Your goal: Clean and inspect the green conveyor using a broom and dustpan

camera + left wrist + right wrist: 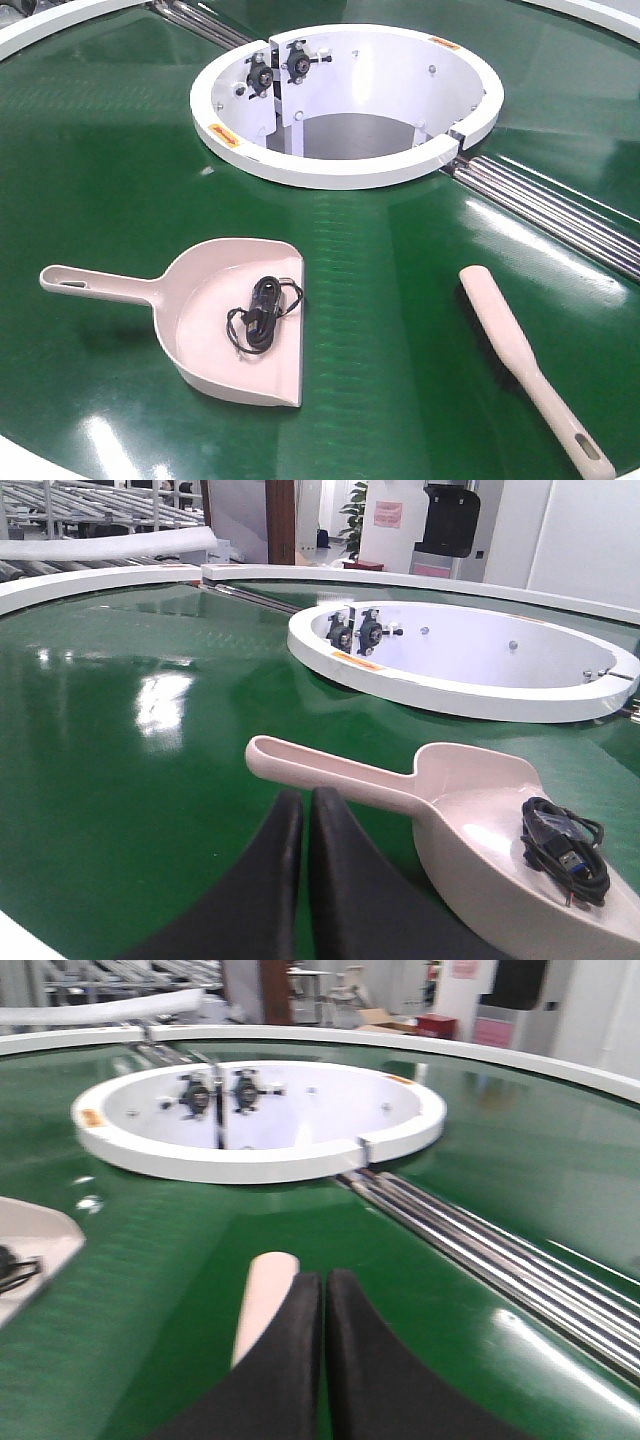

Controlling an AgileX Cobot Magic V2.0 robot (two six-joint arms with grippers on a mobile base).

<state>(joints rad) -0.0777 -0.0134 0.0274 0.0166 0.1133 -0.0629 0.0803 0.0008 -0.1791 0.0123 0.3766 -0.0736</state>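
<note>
The pale pink dustpan (235, 320) lies on the green conveyor (400, 300), handle pointing left, with a coiled black cable (262, 315) inside it. The slim pink broom (530, 365) lies to the right, bristles down, handle toward the front. No arm appears in the front view. In the left wrist view my left gripper (305, 798) is shut and empty just short of the dustpan (470, 820) handle. In the right wrist view my right gripper (323, 1278) is shut and empty above the belt, with the broom (262, 1300) tip showing beside its left finger.
The white ring-shaped central housing (345, 100) stands behind the tools, open in the middle. Metal rollers (550, 205) run from it toward the right. The belt's white rim (90, 585) curves round the far side.
</note>
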